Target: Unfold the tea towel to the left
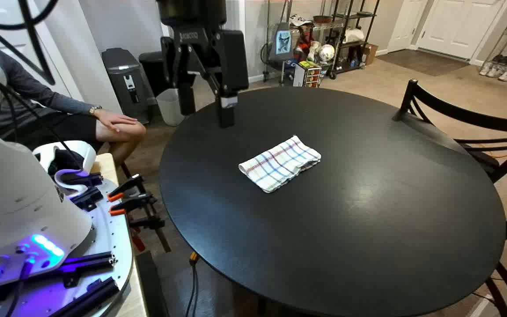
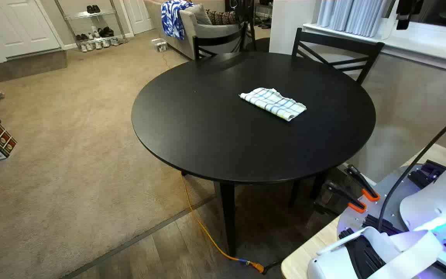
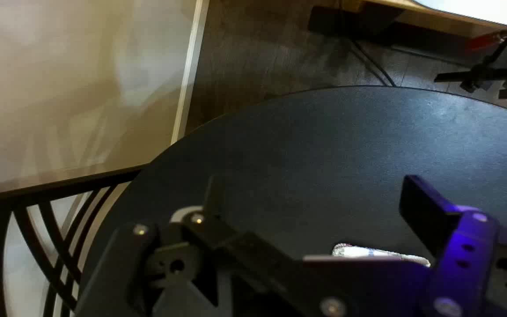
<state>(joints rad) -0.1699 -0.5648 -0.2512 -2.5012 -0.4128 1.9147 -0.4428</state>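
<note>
The tea towel lies folded and flat on the round black table (image 1: 350, 246). It is white with blue and dark red checked lines and shows in both exterior views (image 1: 280, 164) (image 2: 273, 102). In the wrist view only a thin edge of the tea towel (image 3: 372, 252) shows above the gripper's body; the rest is hidden. My gripper (image 1: 207, 109) hangs above the table, apart from the towel. Its fingers stand wide apart with nothing between them, as the wrist view also shows (image 3: 313, 191). In an exterior view only a finger part shows at the top right edge.
Black chairs (image 1: 473, 116) (image 2: 335, 48) stand at the table's edge. A person (image 1: 60, 105) sits beside the robot base. Clamps (image 1: 132, 198) and a white headset (image 2: 374, 252) are on the robot's stand. An orange cable (image 2: 203, 228) runs on the floor.
</note>
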